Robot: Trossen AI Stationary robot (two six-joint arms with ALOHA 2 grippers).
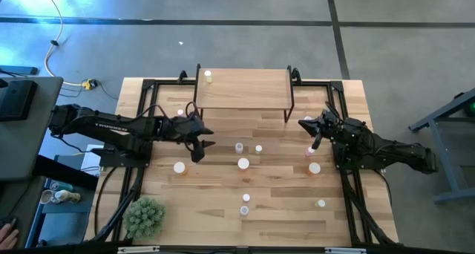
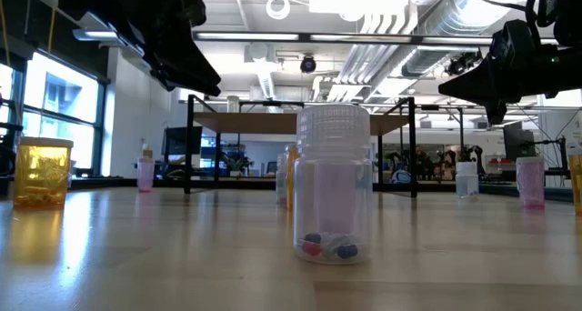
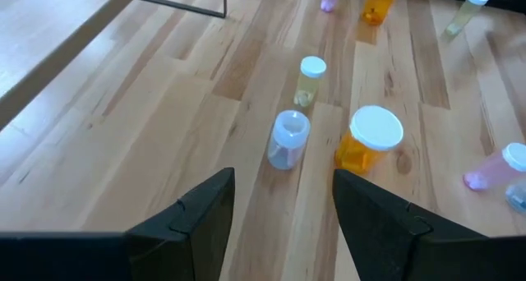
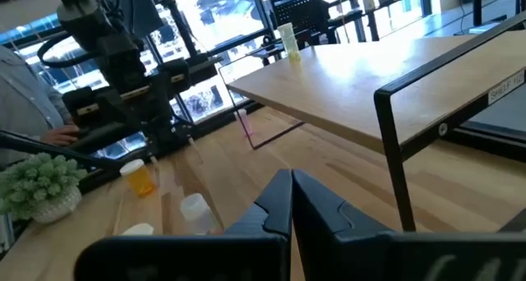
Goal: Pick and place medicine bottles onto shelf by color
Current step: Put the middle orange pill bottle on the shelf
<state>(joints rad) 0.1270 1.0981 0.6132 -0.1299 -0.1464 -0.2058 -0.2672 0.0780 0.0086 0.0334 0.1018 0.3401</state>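
Hovering above the butcher-block wooden table [image 1: 223, 202], the left gripper [image 3: 283, 223] holds its two dark fingers apart with nothing between them. Just ahead of those fingers, in the left wrist view, stand three upright medicine bottles: a pale lavender bottle with a clear ribbed cap [image 3: 287, 139], a wider orange bottle with a white cap [image 3: 367, 138] beside it, and a slim yellow-green bottle with a white cap [image 3: 309, 80] a little farther on. All keep their long axes vertical, so I judge a straight descent over the lavender bottle to be the likely next reach, and the left arm is the nearer one for this cluster.

Farther out, the small raised shelf with a light wood top and thin black legs [image 1: 245, 90] carries one yellow-green bottle [image 1: 208, 76] at its far left corner. The right gripper [image 4: 291, 200] hangs near the shelf's right leg, fingers pressed together and empty.

The low view alone reveals coloured capsules inside the clear-capped bottle nearest its lens [image 2: 333, 185]; the high view shows the remaining bottles scattered across the table.
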